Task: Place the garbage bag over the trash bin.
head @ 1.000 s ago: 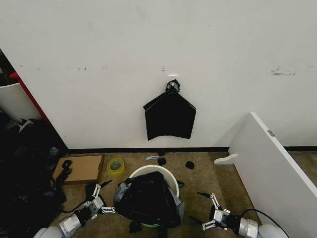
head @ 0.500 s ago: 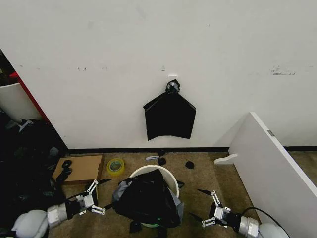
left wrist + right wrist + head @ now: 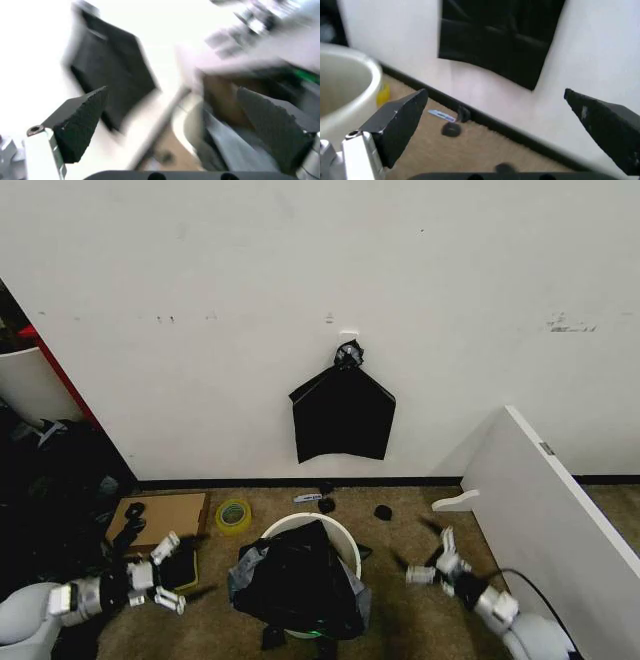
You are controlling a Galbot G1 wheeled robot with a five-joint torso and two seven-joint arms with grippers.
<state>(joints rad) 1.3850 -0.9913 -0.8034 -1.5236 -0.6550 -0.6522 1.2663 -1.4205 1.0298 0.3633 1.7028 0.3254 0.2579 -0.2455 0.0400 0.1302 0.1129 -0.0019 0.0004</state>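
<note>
The trash bin (image 3: 342,538), a round cream-white bucket, stands on the carpet near the wall. The garbage bag (image 3: 296,580), black and crinkled, lies bunched over the bin's front half and spills down its front; the rear rim is bare. My left gripper (image 3: 190,570) is open and empty, raised above the floor to the left of the bin and apart from the bag. My right gripper (image 3: 414,546) is open and empty to the right of the bin. The right wrist view has the bin's rim (image 3: 350,80) beside the open gripper (image 3: 502,125). The left wrist view is blurred around the open gripper (image 3: 175,127).
A flat black bundle of bags (image 3: 343,415) hangs on the wall above the bin. A white board (image 3: 550,520) leans at the right. Cardboard (image 3: 165,517) and a yellow tape roll (image 3: 233,515) lie left of the bin, with small dark scraps (image 3: 383,512) by the skirting.
My left arm has risen, still to the left of the bin. My right gripper has lifted and swung toward the wall. The bag and bin have stayed put.
</note>
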